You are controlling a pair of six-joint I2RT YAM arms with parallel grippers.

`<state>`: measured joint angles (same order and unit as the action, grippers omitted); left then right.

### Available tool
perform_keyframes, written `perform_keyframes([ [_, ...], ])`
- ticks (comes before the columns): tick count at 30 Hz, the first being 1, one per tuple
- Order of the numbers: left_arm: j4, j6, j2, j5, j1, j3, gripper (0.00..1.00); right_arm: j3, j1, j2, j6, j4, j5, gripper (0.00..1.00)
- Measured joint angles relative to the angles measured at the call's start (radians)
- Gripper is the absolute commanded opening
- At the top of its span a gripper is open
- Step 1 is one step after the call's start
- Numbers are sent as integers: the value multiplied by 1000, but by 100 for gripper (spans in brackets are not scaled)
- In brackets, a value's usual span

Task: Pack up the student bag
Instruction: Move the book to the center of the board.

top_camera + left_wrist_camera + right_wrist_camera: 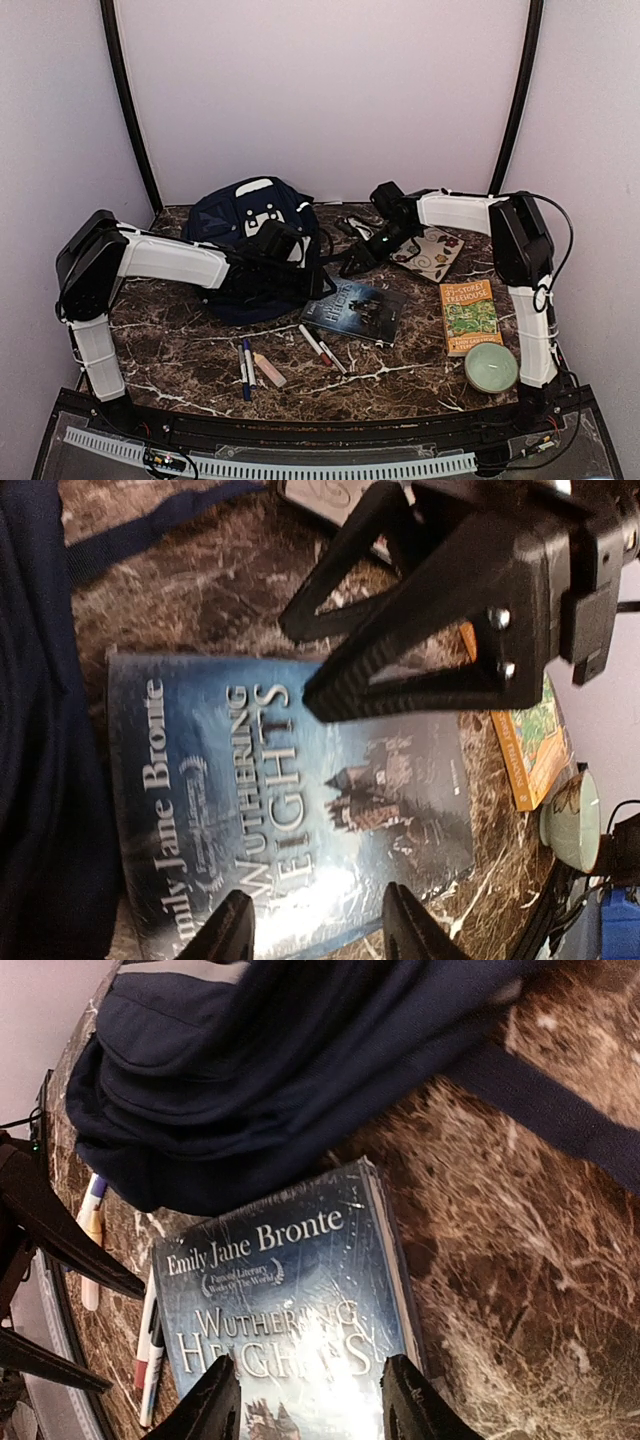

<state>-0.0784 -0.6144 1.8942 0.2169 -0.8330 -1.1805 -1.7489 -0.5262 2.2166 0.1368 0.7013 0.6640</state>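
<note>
Black fingers (232,930) of the left gripper (315,925) stand spread apart and grasp nothing. Between them shows the blue cover of a book (290,810) titled Wuthering Heights. Whether the fingertips touch the cover cannot be told.

The right gripper (310,1400) is likewise released and empty. Its fingers frame the title lettering of the same book. In the left wrist view the right gripper's two black fingers are parted over the far part of the cover. In the top view the two grippers face each other over the book's far-left corner, the left gripper from the left, the right gripper from the far right.

The book lies flat on the marble table (180,350), near the middle. The bag (250,215) lies slumped at the far side of the table, left of centre, with its white patch towards the far wall. Its near-right edge lies just beside the book; contact cannot be confirmed. The left arm's wrist crosses over the bag's near-right part. A dark strap (540,1090) runs from the bag across the marble.

Two markers (313,343) lie just in front of the book's near edge. Pens (243,366) lie further left. An orange book (470,317) lies right of the blue book, well apart from it. A green bowl (491,367) stands just near of the orange book. A flat patterned item (432,252) lies far of the orange book, under the right arm.
</note>
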Motion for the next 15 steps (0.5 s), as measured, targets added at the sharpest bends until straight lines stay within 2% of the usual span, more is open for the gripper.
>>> perform_keyframes([
  [8,-17,-65,-51,-26,16,13,57,-56,-12,0,50,15,-48,60],
  [10,-14,-92,-61,-2,16,34,60,-51,-8,0,93,34,-80,61],
  [15,-34,-159,-67,120,16,103,61,16,2,-6,179,61,-161,62],
])
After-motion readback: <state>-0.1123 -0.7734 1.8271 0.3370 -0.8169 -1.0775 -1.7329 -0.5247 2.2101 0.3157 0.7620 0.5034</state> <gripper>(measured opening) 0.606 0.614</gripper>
